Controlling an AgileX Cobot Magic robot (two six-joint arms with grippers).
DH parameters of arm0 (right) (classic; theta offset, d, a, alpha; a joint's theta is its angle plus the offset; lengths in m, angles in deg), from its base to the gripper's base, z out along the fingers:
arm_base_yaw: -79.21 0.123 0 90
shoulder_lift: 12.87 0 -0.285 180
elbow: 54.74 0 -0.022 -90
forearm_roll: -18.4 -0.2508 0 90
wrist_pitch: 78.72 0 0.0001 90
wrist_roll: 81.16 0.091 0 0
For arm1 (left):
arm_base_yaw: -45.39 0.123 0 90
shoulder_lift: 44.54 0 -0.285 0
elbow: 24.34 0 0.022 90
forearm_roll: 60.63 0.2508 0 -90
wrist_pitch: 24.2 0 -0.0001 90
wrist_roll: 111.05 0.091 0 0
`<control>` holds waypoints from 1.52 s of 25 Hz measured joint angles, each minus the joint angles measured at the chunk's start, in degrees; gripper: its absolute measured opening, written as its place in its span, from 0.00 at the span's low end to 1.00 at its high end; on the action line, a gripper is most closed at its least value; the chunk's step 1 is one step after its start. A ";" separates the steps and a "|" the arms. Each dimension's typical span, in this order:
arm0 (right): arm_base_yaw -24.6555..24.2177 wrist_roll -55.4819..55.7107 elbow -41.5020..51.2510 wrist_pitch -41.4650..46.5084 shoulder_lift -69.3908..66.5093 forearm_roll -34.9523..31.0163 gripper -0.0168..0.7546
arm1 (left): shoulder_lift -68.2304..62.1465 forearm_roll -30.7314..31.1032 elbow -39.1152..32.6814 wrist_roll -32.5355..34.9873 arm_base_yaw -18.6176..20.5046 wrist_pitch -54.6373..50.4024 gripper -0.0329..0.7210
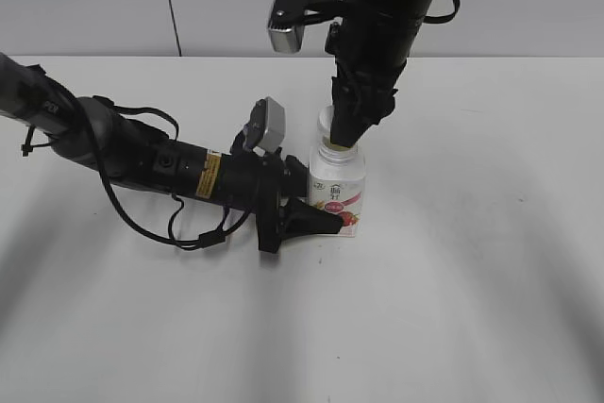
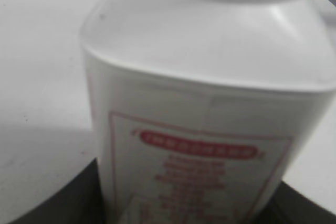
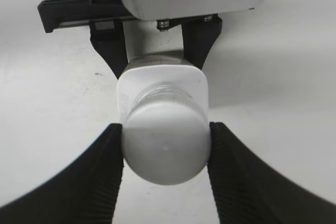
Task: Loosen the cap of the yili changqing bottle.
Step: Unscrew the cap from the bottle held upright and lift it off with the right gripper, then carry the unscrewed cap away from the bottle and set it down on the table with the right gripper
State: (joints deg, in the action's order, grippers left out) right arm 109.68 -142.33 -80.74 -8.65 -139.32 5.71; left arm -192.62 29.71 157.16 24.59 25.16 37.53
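Observation:
The white yili changqing bottle (image 1: 337,182) stands upright on the table, pink-red label low on its front. My left gripper (image 1: 326,221) is shut on the bottle's lower body from the left; in the left wrist view the bottle (image 2: 210,108) fills the frame, blurred. My right gripper (image 1: 342,137) comes down from above and is shut on the white cap (image 1: 327,126). In the right wrist view the cap (image 3: 165,142) sits squeezed between both black ribbed fingers (image 3: 166,145), with the bottle's shoulders (image 3: 199,85) below it.
The white table (image 1: 472,280) lies around the bottle, with a grey wall behind. The left arm's body and cables (image 1: 160,172) lie low across the table's left half. The left gripper's jaws (image 3: 157,40) show beyond the bottle in the right wrist view.

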 joint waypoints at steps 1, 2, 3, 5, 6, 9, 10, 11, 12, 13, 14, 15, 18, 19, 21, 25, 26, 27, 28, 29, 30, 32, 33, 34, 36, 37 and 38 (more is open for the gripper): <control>0.00 1.34 0.00 0.00 0.29 0.00 0.53 | 0.00 0.00 0.00 0.00 0.00 0.04 0.57; 0.00 3.23 0.00 0.00 0.61 0.12 0.53 | 0.00 0.00 0.00 0.00 0.00 0.06 0.57; 0.00 5.56 0.00 0.00 0.98 0.52 0.53 | 0.00 0.00 0.00 0.00 0.00 0.06 0.57; 0.00 10.43 0.00 0.00 1.80 2.36 0.53 | 0.00 0.00 0.00 0.00 0.00 0.06 0.57; -0.08 13.42 0.00 0.00 2.08 3.27 0.53 | 0.00 0.00 0.00 0.00 0.00 0.06 0.57; -1.69 21.60 0.00 0.00 2.29 3.92 0.53 | 0.00 0.06 0.00 0.00 0.00 0.25 0.57; -2.66 24.66 0.00 0.00 2.29 3.92 0.53 | 0.00 0.11 0.00 -0.05 0.00 0.35 0.57; -3.92 27.31 0.00 0.00 2.29 3.92 0.53 | 0.00 0.23 0.00 -0.05 0.00 0.41 0.57; -5.40 30.48 0.00 0.00 2.29 3.92 0.53 | 0.00 0.23 0.00 -0.05 0.00 0.41 0.57; -6.78 33.73 0.00 0.00 2.29 3.92 0.53 | 0.00 0.23 0.00 -0.10 0.00 0.41 0.57; -8.54 36.33 0.00 0.00 2.29 3.92 0.53 | 0.00 0.23 0.00 -0.10 0.00 0.41 0.57; -10.39 39.16 0.00 0.00 2.29 4.12 0.53 | 0.00 0.23 0.00 -0.10 0.00 0.41 0.57; -15.39 45.18 1.74 -2.98 2.43 4.54 0.53 | 0.00 0.23 0.00 -0.10 0.00 0.46 0.57; -17.03 46.55 2.71 -4.37 2.43 4.54 0.53 | 0.00 0.23 0.00 -0.15 0.00 0.46 0.57; -19.63 47.91 5.78 -6.73 2.43 4.67 0.53 | 0.00 0.23 0.00 -0.15 0.00 0.52 0.57; -23.53 50.23 13.22 -10.35 2.43 4.45 0.53 | 0.00 0.23 0.00 -0.15 0.00 0.52 0.57; -24.51 50.66 14.84 -11.23 2.43 3.76 0.53 | 0.00 0.23 0.00 -0.15 0.00 0.52 0.57; -25.43 50.91 16.80 -12.38 2.43 2.94 0.53 | 0.00 0.23 0.00 -0.15 0.00 0.52 0.57; -26.60 51.11 18.81 -13.83 2.43 2.34 0.53 | 0.00 0.23 0.00 -0.15 0.00 0.52 0.57; -27.83 51.24 20.87 -15.65 2.48 1.81 0.53 | 0.00 0.23 0.00 -0.15 0.00 0.52 0.57; -28.84 51.30 22.61 -17.28 2.58 1.56 0.53 | 0.00 0.23 0.00 -0.15 0.00 0.57 0.57; -31.03 51.37 26.47 -20.65 2.74 1.23 0.53 | 0.00 0.23 0.00 -0.15 0.00 0.56 0.57; -31.98 51.37 28.15 -21.64 2.85 1.23 0.53 | 0.00 0.23 0.00 -0.15 0.00 0.56 0.57; -32.70 51.37 29.43 -22.71 2.95 1.23 0.53 | 0.00 0.23 0.00 -0.15 0.00 0.56 0.57; -33.84 51.37 31.78 -24.23 3.11 1.54 0.53 | 0.00 0.23 0.00 -0.15 0.00 0.56 0.57; -34.04 51.37 32.51 -24.94 3.10 1.93 0.53 | 0.00 0.23 0.00 -0.15 0.00 0.56 0.57; -34.12 51.37 33.23 -25.72 3.10 2.17 0.53 | 0.00 0.23 0.00 -0.15 0.00 0.56 0.57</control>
State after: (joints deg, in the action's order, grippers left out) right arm 75.57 -90.96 -47.51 -34.37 -136.22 7.89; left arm -192.62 29.94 157.16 24.43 25.16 38.09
